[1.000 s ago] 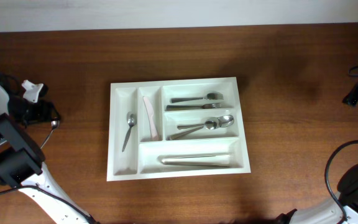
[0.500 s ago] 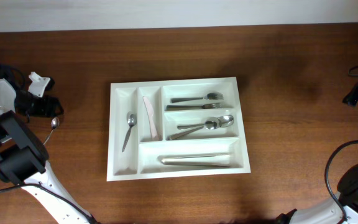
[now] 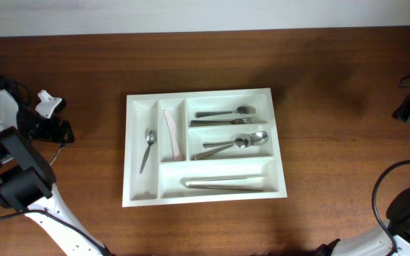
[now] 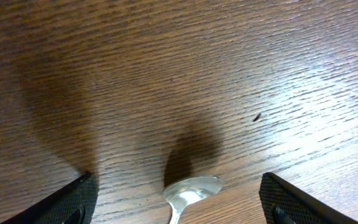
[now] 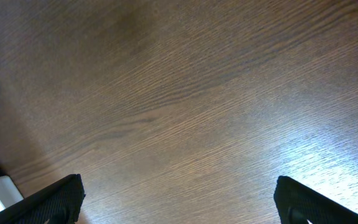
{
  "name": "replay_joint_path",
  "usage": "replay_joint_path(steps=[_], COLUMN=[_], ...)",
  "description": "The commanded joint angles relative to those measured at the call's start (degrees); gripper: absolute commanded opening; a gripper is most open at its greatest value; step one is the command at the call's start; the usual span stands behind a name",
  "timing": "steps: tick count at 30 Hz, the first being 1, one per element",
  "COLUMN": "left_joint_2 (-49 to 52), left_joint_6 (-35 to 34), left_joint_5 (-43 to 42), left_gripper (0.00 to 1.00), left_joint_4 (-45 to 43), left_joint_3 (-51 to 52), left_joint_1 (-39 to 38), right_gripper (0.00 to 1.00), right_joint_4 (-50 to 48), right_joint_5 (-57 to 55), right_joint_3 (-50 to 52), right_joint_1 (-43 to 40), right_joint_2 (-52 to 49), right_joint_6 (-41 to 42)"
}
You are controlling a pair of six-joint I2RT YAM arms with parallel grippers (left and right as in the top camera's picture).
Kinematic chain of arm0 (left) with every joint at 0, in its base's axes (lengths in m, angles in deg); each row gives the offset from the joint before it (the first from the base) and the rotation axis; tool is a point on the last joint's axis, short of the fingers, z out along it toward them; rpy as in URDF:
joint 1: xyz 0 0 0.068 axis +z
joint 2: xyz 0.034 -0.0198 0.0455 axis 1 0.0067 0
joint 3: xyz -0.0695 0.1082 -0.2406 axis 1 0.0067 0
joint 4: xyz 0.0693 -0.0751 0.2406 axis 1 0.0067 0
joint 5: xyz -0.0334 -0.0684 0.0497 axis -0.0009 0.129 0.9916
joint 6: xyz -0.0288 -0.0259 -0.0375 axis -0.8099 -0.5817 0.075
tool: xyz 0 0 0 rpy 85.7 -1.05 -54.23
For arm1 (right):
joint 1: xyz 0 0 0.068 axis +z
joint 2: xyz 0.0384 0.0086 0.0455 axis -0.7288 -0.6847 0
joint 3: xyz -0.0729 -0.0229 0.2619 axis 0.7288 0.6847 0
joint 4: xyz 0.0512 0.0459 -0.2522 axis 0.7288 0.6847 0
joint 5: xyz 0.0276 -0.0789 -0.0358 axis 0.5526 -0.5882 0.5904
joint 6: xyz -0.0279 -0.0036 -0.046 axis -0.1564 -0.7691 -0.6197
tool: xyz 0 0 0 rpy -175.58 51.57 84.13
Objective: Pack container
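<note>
I hold the left gripper [image 4: 176,196] spread wide, straddling the spoon [image 4: 194,185], ready to grab. Right gripper [image 5: 178,199] is released and idle. Container [image 3: 205,199] sits mid-table, well apart.

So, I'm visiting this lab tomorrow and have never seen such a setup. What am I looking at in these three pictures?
Two robot arms sit at a wooden table. The overhead picture looks straight down. The other two come from a camera on each arm's wrist, so the dark shapes in their bottom corners are that arm's own fingers. On the table lies a white cutlery tray holding forks, spoons, a pale knife, a small spoon and long steel pieces. The left gripper has its fingers spread, with a stray spoon showing between them; it doesn't look gripped. The right gripper is open above the wood, holding nothing.
</note>
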Motion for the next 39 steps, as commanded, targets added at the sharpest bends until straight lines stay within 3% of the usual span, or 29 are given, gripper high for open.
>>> replay_joint_path(steps=[1, 9, 10, 18, 21, 23, 32, 39], left_joint_2=[0.5, 0.5, 0.5, 0.5, 0.5, 0.5, 0.5, 0.5], left_joint_6=[3.7, 10.8, 12.3, 12.6, 12.6, 12.6, 12.6, 12.6], left_joint_5=[0.3, 0.3, 0.3, 0.3, 0.3, 0.3, 0.3, 0.3], left_gripper=[0.87, 0.87, 0.92, 0.93, 0.89, 0.81, 0.80, 0.68], left_joint_4=[-1.3, -3.9, -4.1, -2.4, 0.3, 1.6, 2.5, 2.2], left_joint_3=[-0.7, -0.7, -0.7, -0.7, -0.7, -0.7, -0.7, -0.7], left_joint_1=[-0.3, -0.3, -0.3, -0.4, -0.4, -0.5, -3.1, -4.0], right_gripper=[0.99, 0.99, 0.99, 0.99, 0.99, 0.99, 0.99, 0.99], right_joint_4=[0.0, 0.0, 0.0, 0.0, 0.0, 0.0, 0.0, 0.0], right_joint_5=[0.7, 0.7, 0.7, 0.7, 0.7, 0.7, 0.7, 0.7], right_joint_3=[0.3, 0.3, 0.3, 0.3, 0.3, 0.3, 0.3, 0.3], right_joint_1=[0.0, 0.0, 0.0, 0.0, 0.0, 0.0, 0.0, 0.0], right_joint_2=[1.2, 1.2, 1.3, 1.2, 1.2, 1.2, 1.2, 1.3], right_joint_6=[0.2, 0.2, 0.3, 0.3, 0.2, 0.3, 0.3, 0.2])
